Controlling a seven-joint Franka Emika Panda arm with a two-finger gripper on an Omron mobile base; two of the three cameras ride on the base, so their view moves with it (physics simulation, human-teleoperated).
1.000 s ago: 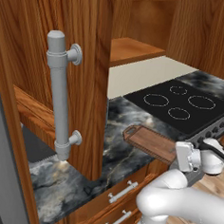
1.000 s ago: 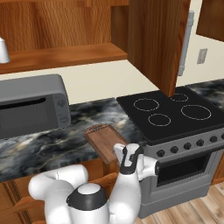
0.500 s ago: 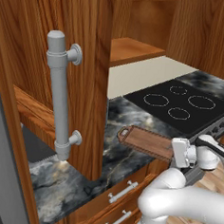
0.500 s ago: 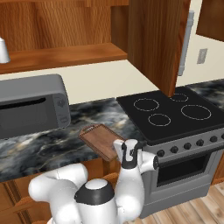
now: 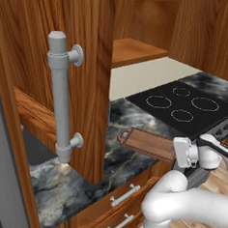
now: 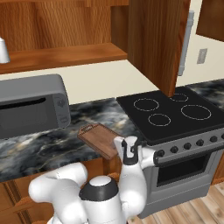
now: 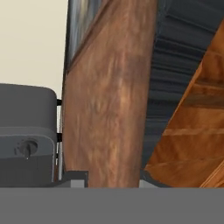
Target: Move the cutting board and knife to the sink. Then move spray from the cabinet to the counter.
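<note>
The brown cutting board (image 5: 147, 143) lies at the front edge of the dark marble counter (image 5: 118, 114), its near end reaching past that edge. Its slotted handle end (image 6: 89, 128) points away from me. My gripper (image 5: 181, 153) (image 6: 125, 148) is shut on the board's near end. In the hand view the board (image 7: 109, 105) stands edge-on between my fingertips (image 7: 111, 180). The white spray (image 6: 3, 50) stands on the cabinet shelf (image 6: 65, 54) at the far left. The knife and the sink are out of view.
The black stovetop (image 5: 184, 104) (image 6: 170, 111) is right of the board. A grey microwave (image 6: 30, 105) sits on the counter to its left. The open cabinet door (image 5: 67, 59) with its grey bar handle (image 5: 61, 97) hangs over the counter. Drawers (image 5: 124, 196) are below.
The jaws have come together on the board's near end. The board has shifted slightly.
</note>
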